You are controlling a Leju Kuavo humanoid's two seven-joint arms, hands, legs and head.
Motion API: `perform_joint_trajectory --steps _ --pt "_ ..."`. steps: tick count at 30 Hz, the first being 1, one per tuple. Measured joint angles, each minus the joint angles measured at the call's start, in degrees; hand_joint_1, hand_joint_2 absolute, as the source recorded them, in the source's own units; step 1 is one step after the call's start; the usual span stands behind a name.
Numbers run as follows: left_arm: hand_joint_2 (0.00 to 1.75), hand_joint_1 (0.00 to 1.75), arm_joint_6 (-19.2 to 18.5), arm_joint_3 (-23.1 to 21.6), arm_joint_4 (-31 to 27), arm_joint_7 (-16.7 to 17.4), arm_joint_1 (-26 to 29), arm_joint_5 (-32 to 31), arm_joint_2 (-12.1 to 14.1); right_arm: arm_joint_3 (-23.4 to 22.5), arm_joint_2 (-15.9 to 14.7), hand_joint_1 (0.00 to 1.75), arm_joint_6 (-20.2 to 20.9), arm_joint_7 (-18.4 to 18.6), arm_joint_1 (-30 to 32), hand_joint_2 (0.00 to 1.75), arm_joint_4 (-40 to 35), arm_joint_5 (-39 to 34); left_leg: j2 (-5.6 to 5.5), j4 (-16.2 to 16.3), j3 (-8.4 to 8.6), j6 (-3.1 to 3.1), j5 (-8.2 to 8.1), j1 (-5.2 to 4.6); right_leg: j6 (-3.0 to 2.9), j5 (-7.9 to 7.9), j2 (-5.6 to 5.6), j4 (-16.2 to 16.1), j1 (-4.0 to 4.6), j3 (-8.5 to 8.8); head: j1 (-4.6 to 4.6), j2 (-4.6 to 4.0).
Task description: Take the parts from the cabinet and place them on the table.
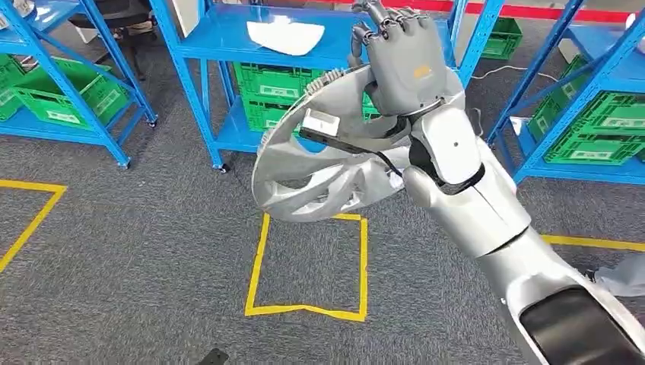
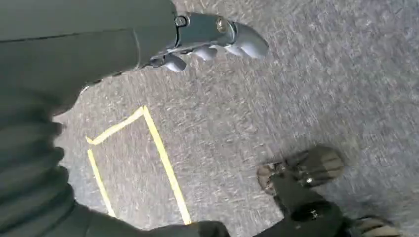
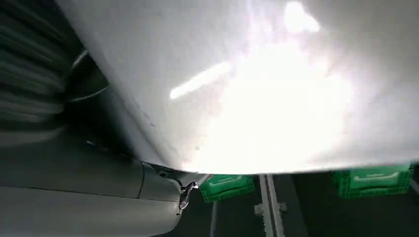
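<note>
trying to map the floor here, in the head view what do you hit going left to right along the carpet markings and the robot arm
yellow tape corner at the left edge → yellow tape square → silver wheel cover held up by the right hand → yellow tape strip at the right

Grey carpet floor (image 1: 152, 228) carries a yellow tape square (image 1: 308, 262) at centre and part of another tape outline (image 1: 30, 213) at the left. Blue shelving racks (image 1: 220, 46) stand on it farther back; green crates (image 1: 68, 91) sit on their low shelves, a white sheet (image 1: 285, 34) on a higher one.
</note>
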Motion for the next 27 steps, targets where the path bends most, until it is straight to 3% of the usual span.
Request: perform_joint_trajectory --steps 1,2,3,4,5,6,9,10,12,13,14,15,16,17,19,20,21,23,24,25,26,27 --pt "1.75 0.0 -0.02 0.0 0.02 0.11 0.0 -0.11 0.0 0.0 -0.26 1.75 0.07 0.13 0.12 1.75 0.0 -0.02 0.0 0.16 -1.05 -0.1 0.67 0.0 -0.07 1.41 0.0 0.31 0.0 0.95 0.0 -0.02" --pt "1.75 0.0 -0.04 0.0 0.02 0.3 -0.01 -0.2 0.0 0.0 -0.48 1.75 0.15 0.24 0.16 1.75 0.0 -0.02 0.0 0.35 -1.97 -0.2 1.25 0.0 -0.23 3.38 0.0 -1.83 0.01 3.15 0.02 0.0" --pt "1.75 0.0 -0.09 0.0 0.02 0.42 -0.01 -0.33 -0.02 0.0 -0.74 1.75 0.2 0.28 0.15 1.75 0.0 -0.02 -0.02 0.54 -2.81 -0.34 1.79 -0.01 -0.54 4.97 0.01 -6.02 0.06 6.49 0.04 0.0" --pt "1.75 0.0 -0.11 0.0 0.02 0.48 -0.01 -0.39 -0.04 -0.09 -0.94 1.75 0.2 0.31 0.14 1.75 -0.02 -0.02 -0.06 0.75 -3.39 -0.51 2.27 -0.01 -0.96 5.24 0.04 -11.01 0.16 10.33 0.07 0.0" --pt "1.75 0.0 -0.15 0.02 0.0 0.55 0.01 -0.48 -0.04 -0.26 -1.09 1.75 0.18 0.31 0.13 1.75 -0.18 -0.02 -0.07 0.93 -3.94 -0.84 2.68 -0.14 -1.49 3.01 0.07 -16.17 0.42 13.93 0.09 0.0" --pt "1.75 0.0 -0.15 0.02 0.0 0.61 -0.01 -0.59 -0.02 -0.33 -1.11 1.75 0.15 0.28 0.2 1.75 -0.41 0.0 -0.09 0.99 -4.22 -1.2 3.12 -0.2 -1.65 2.26 0.11 -18.74 0.6 14.9 -0.06 0.0" --pt "1.75 0.0 -0.22 0.02 0.04 0.83 0.03 -0.72 -0.02 -0.72 -1.85 1.75 0.24 0.37 0.28 1.75 -0.48 -0.02 -0.16 -0.18 -4.28 -2.32 5.04 -0.13 -2.47 3.78 0.13 -18.58 0.79 13.87 0.09 -0.02" --pt "1.75 0.0 -0.24 0.02 0.11 0.9 0.11 -0.72 0.09 -0.81 -2.12 1.75 0.31 0.37 0.34 1.75 -0.48 -0.02 -0.2 0.07 -4.83 -2.54 4.69 -0.01 -2.91 4.78 -0.2 -19.24 0.13 13.5 0.11 -0.02" --pt "1.75 0.0 -0.28 0.02 0.11 0.92 0.21 -0.74 0.0 -0.87 -2.21 1.75 0.33 0.37 0.34 1.75 -0.48 -0.02 -0.29 4.32 -6.24 -2.97 -1.25 -0.03 -3.54 6.07 -0.22 -19.37 0.16 12.28 -0.37 0.0" --pt "1.75 0.0 -0.28 0.02 0.11 0.92 0.14 -0.74 0.0 -0.9 -2.25 1.75 0.33 0.37 0.35 1.75 -0.48 -0.02 -0.29 8.93 -7.3 -3.23 -4.78 0.08 -3.6 6.7 -0.2 -19.3 0.21 11.4 -0.44 -0.02" --pt "1.75 0.0 -0.28 0.02 0.11 0.92 0.06 -0.79 0.02 -0.9 -2.32 1.75 0.37 0.35 0.38 1.75 -0.48 -0.02 -0.3 13.81 -8.3 -3.42 -7.3 0.07 -3.63 7.36 -0.19 -19.17 0.28 10.5 -0.46 -0.02" --pt "1.75 0.0 -0.28 0.02 0.11 0.92 0.03 -0.85 0.04 -0.9 -2.47 1.75 0.42 0.37 0.48 1.75 -0.48 -0.02 -0.31 17.09 -8.69 -3.53 -7.96 0.08 -3.59 7.91 -0.19 -19.04 0.31 9.69 -0.46 0.0" --pt "1.75 0.0 -0.28 0.02 0.11 0.94 0.04 -0.87 0.07 -0.96 -2.62 1.75 0.42 0.39 0.65 1.75 -0.48 -0.02 -0.3 18.0 -8.07 -3.57 -7.07 0.08 -3.5 8.41 -0.2 -18.92 0.31 8.89 -0.46 -0.02" --pt "1.75 0.0 -0.28 0.02 0.11 0.96 0.06 -0.9 0.07 -0.98 -2.75 1.75 0.42 0.41 0.82 1.75 -0.48 -0.02 -0.3 16.68 -6.31 -3.53 -5.17 0.08 -3.39 8.91 -0.21 -18.78 0.3 8.15 -0.52 0.0" --pt "1.75 0.0 -0.28 0.02 0.11 0.96 0.0 -0.92 0.07 -1.05 -3.06 1.75 0.42 0.44 0.96 1.75 -0.48 -0.02 -0.29 7.74 0.33 -3.35 -1.85 0.1 -3.0 9.84 -0.2 -18.36 0.23 6.75 -0.55 -0.02" --pt "1.75 0.0 -0.28 0.02 0.09 0.96 -0.15 -0.92 0.07 -1.2 -3.15 1.75 0.42 0.44 0.95 1.75 -0.63 -0.02 -0.32 2.49 3.3 -3.09 -3.77 0.08 -2.67 10.21 -0.2 -18.17 0.24 6.25 -0.57 -0.02" --pt "1.75 0.0 -0.28 0.02 0.07 0.92 -0.2 -0.94 0.07 -1.36 -3.32 1.75 0.42 0.44 0.93 1.75 -0.79 -0.04 -0.49 -0.61 5.58 -2.8 -4.88 -0.32 -2.39 10.57 -0.26 -18.02 0.44 5.87 -0.48 -0.02" --pt "1.75 0.0 -0.28 0.02 0.09 0.7 -0.22 -0.98 0.04 -1.38 -3.43 1.75 0.24 0.52 0.97 1.75 -0.96 0.0 -0.6 -0.42 4.86 -2.15 -4.44 -0.52 -1.94 11.42 -0.31 -18.51 0.37 5.85 -0.57 0.0" --pt "1.75 0.0 -0.37 0.02 0.09 0.09 -0.2 -1.18 0.04 -1.44 -3.78 1.75 0.2 0.81 1.02 1.75 -1.11 0.11 -0.58 -0.26 4.51 -1.63 -4.11 -0.6 -1.41 11.91 -0.29 -18.66 0.39 5.74 -0.5 -0.02" --pt "1.75 0.0 -0.61 0.02 0.09 -0.39 -0.17 -1.38 -0.09 -1.44 -4.21 1.75 0.22 0.96 1.24 1.75 -1.22 0.18 -0.45 -0.63 4.38 -0.99 -3.55 -0.13 -1.12 11.86 -0.17 -18.61 0.45 5.44 -0.59 0.0" --pt "1.75 0.0 -0.7 0.02 0.09 -0.68 -0.21 -1.42 -0.11 -1.53 -4.74 1.75 0.24 1.09 1.33 1.75 -1.31 0.2 -0.35 -0.68 4.07 -0.47 -3.14 -0.04 -0.76 10.33 0.01 -17.65 0.22 5.09 -0.44 -0.02" --pt "1.75 0.0 -0.77 0.02 0.09 -0.98 -0.23 -1.55 -0.04 -1.64 -5.25 1.75 0.33 1.14 1.42 1.75 -1.44 0.24 -0.3 -0.67 3.6 -0.05 -2.71 -0.03 -0.35 7.21 0.07 -14.5 0.18 3.95 -0.26 0.0"
